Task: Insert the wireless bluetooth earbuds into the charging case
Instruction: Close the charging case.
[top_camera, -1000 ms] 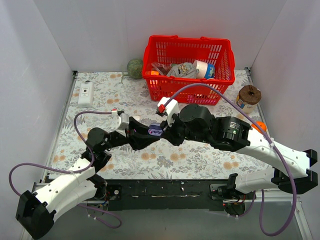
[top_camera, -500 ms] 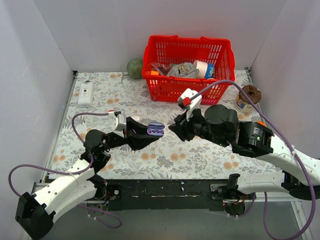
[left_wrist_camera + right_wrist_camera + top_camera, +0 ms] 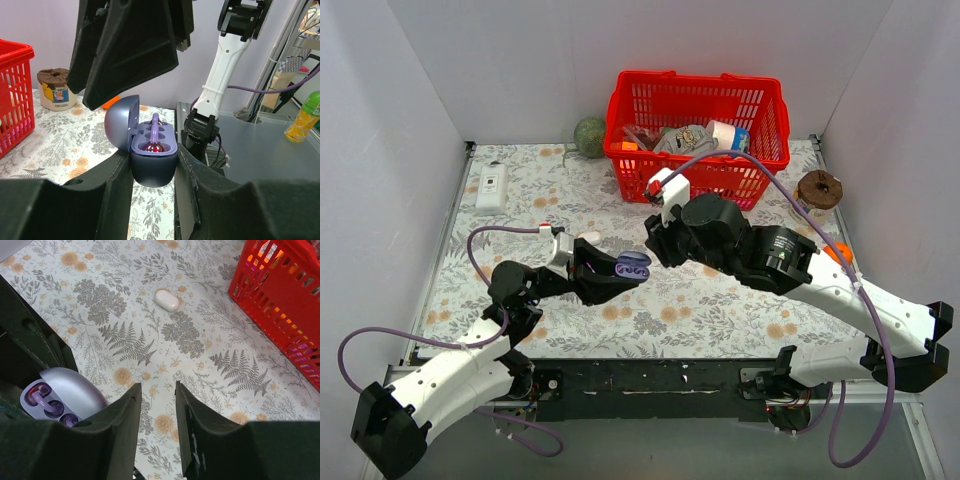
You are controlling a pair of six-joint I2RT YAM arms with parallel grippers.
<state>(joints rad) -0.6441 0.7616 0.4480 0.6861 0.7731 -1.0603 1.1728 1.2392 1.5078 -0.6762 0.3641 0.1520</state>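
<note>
Open charging case (image 3: pixel 146 146) clamped in the left claw (image 3: pixel 617 272); right claw (image 3: pixel 157 410) empty beside it
A red basket (image 3: pixel 698 130) stands beyond the right claw, whose jaws are slightly parted with nothing between them. The left claw's jaws press the case's lower half, lid tipped back. A white oval pebble (image 3: pixel 167 299) lies ahead of the right claw; purplish earbuds (image 3: pixel 154 146) sit in the case's sockets

Overhead view from behind; two close wrist views sharing the charging case (image 3: pixel 152 167)

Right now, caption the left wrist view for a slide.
Left gripper clamps the open charging case, an earbud seated inside.
</note>
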